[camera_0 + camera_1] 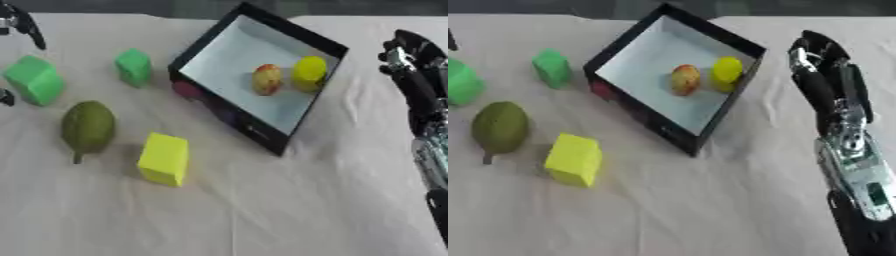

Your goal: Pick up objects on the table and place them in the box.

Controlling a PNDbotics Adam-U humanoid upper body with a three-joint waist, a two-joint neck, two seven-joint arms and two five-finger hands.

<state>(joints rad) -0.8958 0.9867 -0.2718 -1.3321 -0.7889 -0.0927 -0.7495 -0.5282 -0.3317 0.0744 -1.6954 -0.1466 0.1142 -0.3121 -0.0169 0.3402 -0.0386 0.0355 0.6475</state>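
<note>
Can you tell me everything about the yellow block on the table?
The yellow block is a bright yellow cube with soft-looking, slightly rounded edges, maybe foam. It sits on the white tablecloth, turned a little askew, with one corner toward the camera. It lies outside the black box, near its front wall, with the green pear on its left. Nothing touches it but the cloth; neither hand is near it.

box [308, 37] black, white inside | cube [164, 159] yellow | pear [87, 127] olive-green | blocks [35, 80] green
</note>
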